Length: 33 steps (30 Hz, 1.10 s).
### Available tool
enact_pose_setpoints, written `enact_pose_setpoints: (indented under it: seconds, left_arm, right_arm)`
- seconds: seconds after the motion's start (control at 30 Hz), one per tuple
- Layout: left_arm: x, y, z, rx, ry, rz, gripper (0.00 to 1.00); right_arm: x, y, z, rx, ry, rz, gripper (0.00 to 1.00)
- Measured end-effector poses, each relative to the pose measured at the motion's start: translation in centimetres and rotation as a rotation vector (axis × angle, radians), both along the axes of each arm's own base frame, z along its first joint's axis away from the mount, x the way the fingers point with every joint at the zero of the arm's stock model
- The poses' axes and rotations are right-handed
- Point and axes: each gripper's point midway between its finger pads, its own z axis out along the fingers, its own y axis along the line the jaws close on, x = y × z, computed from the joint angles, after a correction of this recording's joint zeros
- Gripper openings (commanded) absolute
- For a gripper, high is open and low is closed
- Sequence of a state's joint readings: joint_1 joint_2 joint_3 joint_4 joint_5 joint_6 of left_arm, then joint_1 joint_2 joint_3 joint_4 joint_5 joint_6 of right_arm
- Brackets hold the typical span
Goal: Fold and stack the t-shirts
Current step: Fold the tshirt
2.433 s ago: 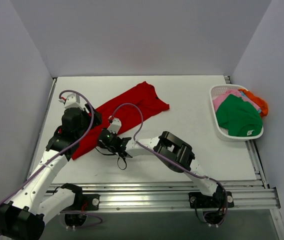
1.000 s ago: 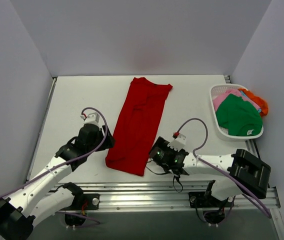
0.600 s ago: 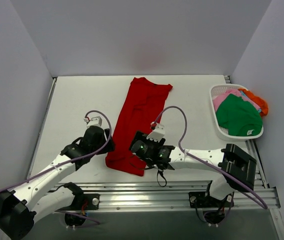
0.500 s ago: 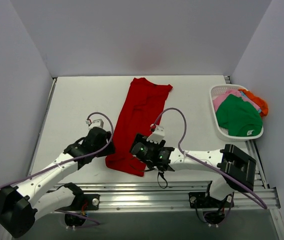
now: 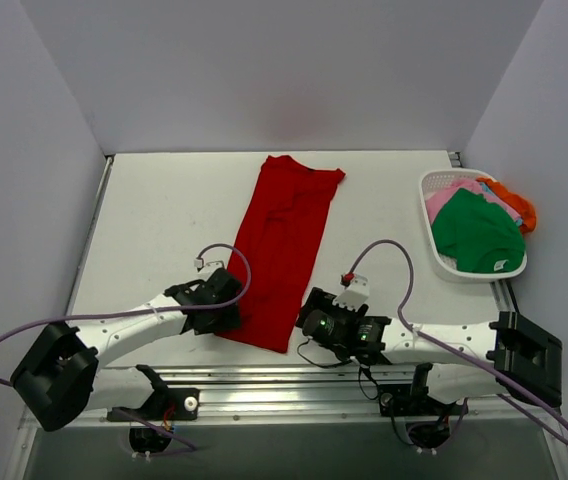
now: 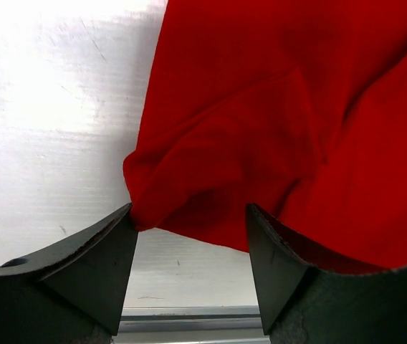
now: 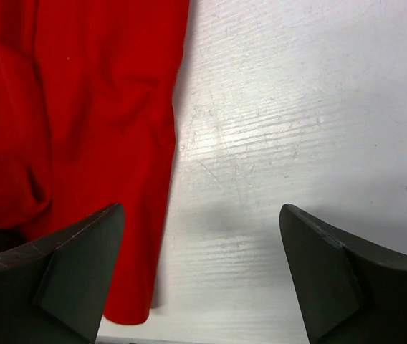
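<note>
A bright red t-shirt (image 5: 282, 245), folded into a long strip, runs from the table's far middle to the near edge. My left gripper (image 5: 226, 315) is open at its near left corner. In the left wrist view the red cloth (image 6: 261, 107) bunches just past the fingertips of that gripper (image 6: 189, 211), and its hem lies between the jaws without being pinched. My right gripper (image 5: 314, 322) stands open just right of the strip's near end. The right wrist view shows bare table between the fingers of the right gripper (image 7: 200, 208), with the shirt's edge (image 7: 82, 143) by the left finger.
A white slatted basket (image 5: 440, 262) sits at the right edge and holds a green shirt (image 5: 479, 235), a pink one (image 5: 444, 197) and an orange one (image 5: 516, 203). The metal rail (image 5: 344, 385) runs along the near edge. Grey walls close in the table.
The shirt, first lying diagonally, now lies straight. My left gripper slid in to its near left corner. My right gripper went over the near end, then back out to its right.
</note>
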<state>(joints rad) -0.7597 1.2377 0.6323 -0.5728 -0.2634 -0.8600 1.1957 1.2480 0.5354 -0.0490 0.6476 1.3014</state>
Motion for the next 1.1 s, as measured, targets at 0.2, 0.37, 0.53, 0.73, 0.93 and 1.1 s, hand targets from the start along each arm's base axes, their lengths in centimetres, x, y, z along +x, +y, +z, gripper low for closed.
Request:
enact_pose_setpoints:
  seconds: [0.2, 0.37, 0.53, 0.73, 0.93, 1.1]
  left_arm:
    - [-0.5, -0.5, -1.2, 0.042, 0.016, 0.020, 0.67]
    - [-0.2, -0.7, -1.4, 0.060, -0.015, 0.046, 0.58]
    - [0.8, -1.7, -1.4, 0.061, -0.055, 0.063, 0.25]
    - [2.3, -5.6, -1.3, 0.008, -0.102, 0.044, 0.02]
    - [2.1, -9.2, -1.1, -0.039, -0.121, -0.010, 0.02]
    - [0.9, -11.6, -1.0, -0.076, -0.101, -0.066, 0.02]
  right_arm:
    - [-0.4, -0.6, 1.1, 0.046, -0.014, -0.013, 0.85]
    - [-0.8, -2.0, 0.7, 0.042, -0.017, -0.023, 0.84]
    - [-1.1, -2.9, 0.3, 0.035, -0.013, -0.026, 0.83]
    - [-1.2, -3.0, 0.2, 0.043, -0.013, -0.027, 0.80]
    - [-2.1, -1.6, -0.1, 0.068, -0.005, 0.012, 0.79]
    - [-3.6, -0.5, -1.5, 0.037, 0.020, 0.058, 0.79]
